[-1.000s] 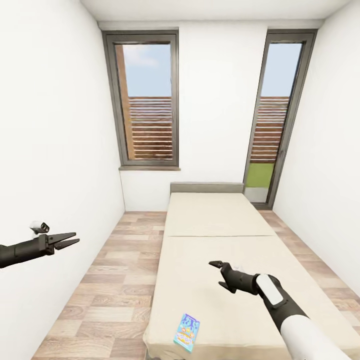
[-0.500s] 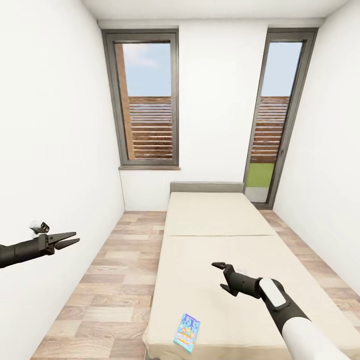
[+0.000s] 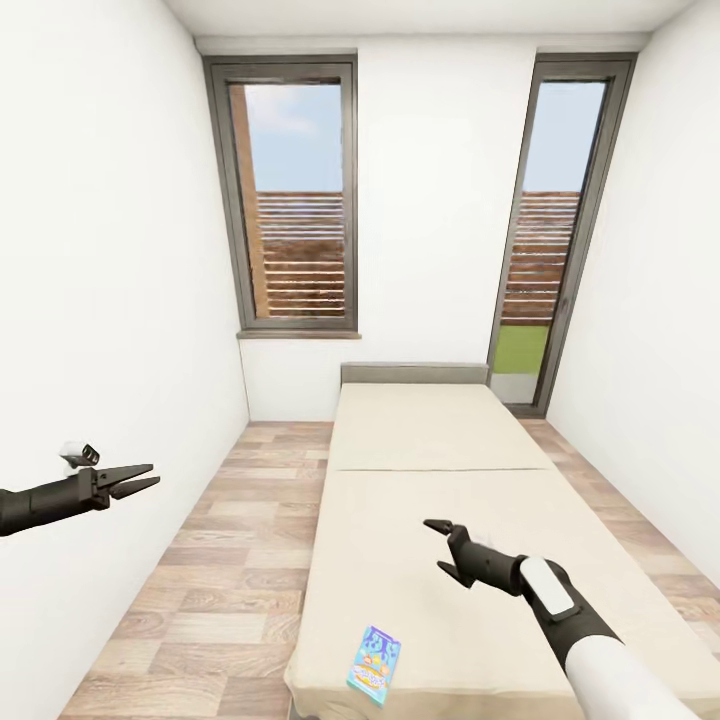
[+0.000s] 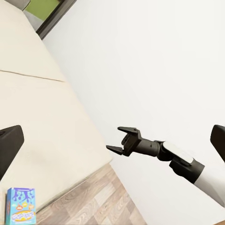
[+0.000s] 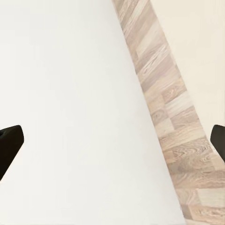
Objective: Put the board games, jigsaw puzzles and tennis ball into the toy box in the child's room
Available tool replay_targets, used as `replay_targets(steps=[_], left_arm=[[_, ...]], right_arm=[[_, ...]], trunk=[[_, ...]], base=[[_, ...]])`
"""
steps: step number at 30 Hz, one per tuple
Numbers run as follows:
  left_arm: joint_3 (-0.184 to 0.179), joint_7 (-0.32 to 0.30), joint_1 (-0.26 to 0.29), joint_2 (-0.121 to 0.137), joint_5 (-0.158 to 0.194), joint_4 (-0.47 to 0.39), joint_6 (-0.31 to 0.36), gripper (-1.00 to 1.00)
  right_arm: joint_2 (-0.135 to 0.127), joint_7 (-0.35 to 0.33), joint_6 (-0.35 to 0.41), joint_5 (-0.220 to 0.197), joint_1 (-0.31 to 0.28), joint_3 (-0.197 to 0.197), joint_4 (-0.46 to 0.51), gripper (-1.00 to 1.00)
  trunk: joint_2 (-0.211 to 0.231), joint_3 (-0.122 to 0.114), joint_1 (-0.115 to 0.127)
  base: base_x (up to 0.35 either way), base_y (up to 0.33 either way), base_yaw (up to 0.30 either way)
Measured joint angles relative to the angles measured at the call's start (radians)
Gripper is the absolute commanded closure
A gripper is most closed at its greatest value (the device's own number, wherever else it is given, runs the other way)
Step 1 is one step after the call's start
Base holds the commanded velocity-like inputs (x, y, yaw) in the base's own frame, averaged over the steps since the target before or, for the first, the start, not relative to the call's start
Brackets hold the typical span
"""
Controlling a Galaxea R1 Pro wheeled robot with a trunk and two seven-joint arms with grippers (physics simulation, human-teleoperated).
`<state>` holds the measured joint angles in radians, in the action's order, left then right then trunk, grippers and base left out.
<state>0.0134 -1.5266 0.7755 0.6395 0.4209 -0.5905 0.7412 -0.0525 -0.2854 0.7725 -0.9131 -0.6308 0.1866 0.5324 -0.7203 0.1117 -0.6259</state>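
Observation:
A small blue-cyan board game (image 3: 374, 665) lies flat near the front left corner of the bed (image 3: 430, 440), which has a beige cover and a grey headboard. My right gripper (image 3: 436, 547) hovers open and empty over the bed's near half, up and to the right of the game. Over the floor by the left wall, my left gripper (image 3: 152, 476) is open and empty. The left wrist view looks across at the right gripper (image 4: 117, 139), the board game (image 4: 21, 205) and the bed (image 4: 42, 117). The table, toy box, jigsaw puzzles and tennis ball are out of view.
A strip of wood-plank floor (image 3: 230, 560) runs between the left wall and the bed. Two tall dark-framed windows (image 3: 295, 200) stand in the far wall. White walls close in on both sides. The right wrist view looks at wall and floor (image 5: 183, 140).
My right arm has sunk slightly and drawn a little toward me, still open. The left arm and the board game have not moved.

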Motion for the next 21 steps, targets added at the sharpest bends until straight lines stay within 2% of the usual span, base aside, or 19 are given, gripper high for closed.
replay_targets(steps=[6, 16, 21], left_arm=[[0.002, -0.001, 0.0, 0.001, 0.0, 0.0, -0.001, -1.0], [0.001, -0.001, 0.0, 0.001, -0.001, 0.0, -0.002, -1.0], [0.001, -0.001, 0.0, 0.001, -0.001, 0.0, -0.002, -1.0]], right_arm=[[0.001, -0.103, -0.006, 0.004, 0.008, 0.002, -0.002, -1.0], [0.0, -0.126, -0.012, 0.005, 0.01, 0.002, -0.003, -1.0], [0.001, -0.13, -0.013, 0.005, 0.01, 0.021, -0.003, -1.0]], trunk=[[-0.042, 0.019, -0.023], [-0.112, 0.05, -0.061], [-0.147, 0.066, -0.081]], base=[[0.0, 0.0, 0.0], [0.0, 0.0, 0.0], [0.0, 0.0, 0.0]])
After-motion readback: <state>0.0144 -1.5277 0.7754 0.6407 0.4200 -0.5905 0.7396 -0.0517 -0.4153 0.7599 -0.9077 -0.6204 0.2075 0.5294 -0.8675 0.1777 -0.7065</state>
